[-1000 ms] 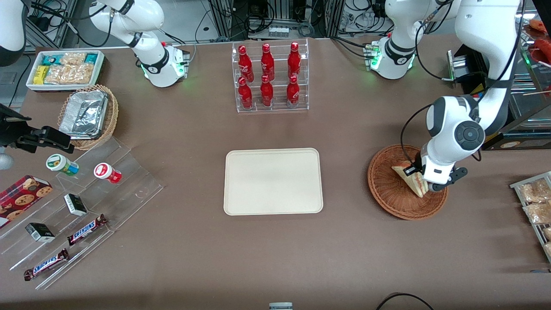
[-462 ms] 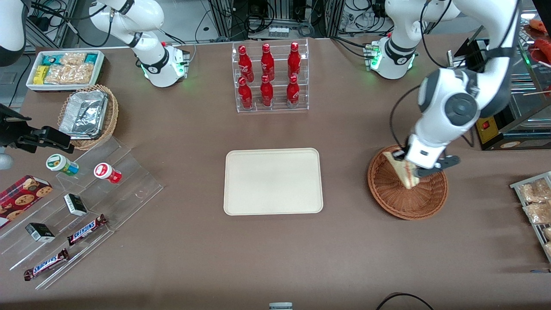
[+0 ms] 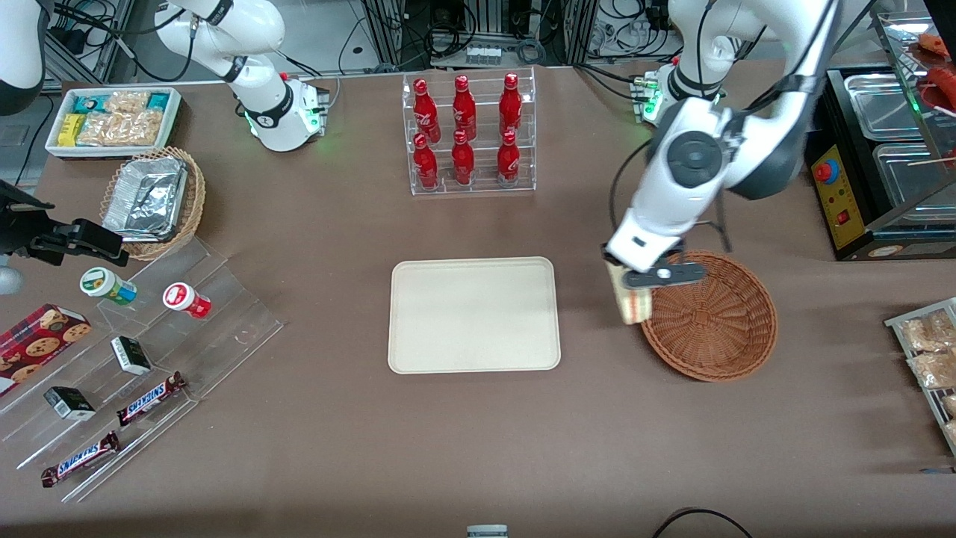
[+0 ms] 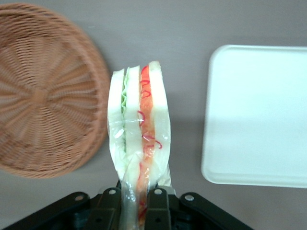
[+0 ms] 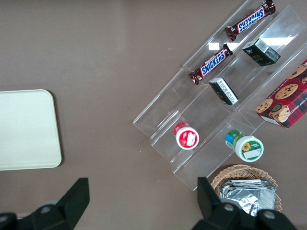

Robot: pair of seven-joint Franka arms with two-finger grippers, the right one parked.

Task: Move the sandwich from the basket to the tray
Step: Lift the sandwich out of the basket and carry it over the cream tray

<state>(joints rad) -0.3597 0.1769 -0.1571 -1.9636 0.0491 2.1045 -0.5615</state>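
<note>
A: How much open room is there around the tray [image 3: 473, 314]?

B: Plenty. In the front view it lies flat at the centre of the frame, bare brown desk [image 3: 478, 441] all round its rim, and nothing rests on it. A strip of bare desk separates its edge from the rim of the wicker basket [image 3: 709, 317], which sits right of centre, toward the working arm's end.

A: And the basket itself?

B: Nothing in it; the woven floor shows clean in the front view and in the wrist view [image 4: 45, 91].

A: So where is the sandwich?

B: The sandwich [image 3: 629, 300] hangs in the air, just over the basket's rim on the side facing the tray, above the strip of desk between the two. From the wrist camera it [image 4: 139, 129] sits between basket and tray [image 4: 259, 115], touching neither, its green, pink and red layers facing the lens.

A: The fingers?

B: The gripper [image 3: 635, 278] is clenched on the sandwich's wrapped end; both black fingers [image 4: 109, 208] press its sides, the wedge pointing away from them.

A: Other containers?

B: Upper centre, a clear rack of red bottles [image 3: 468, 133]. Upper left, a white bin of snack packets [image 3: 112, 119], and a lighter basket holding foil trays [image 3: 151, 200] below it.
</note>
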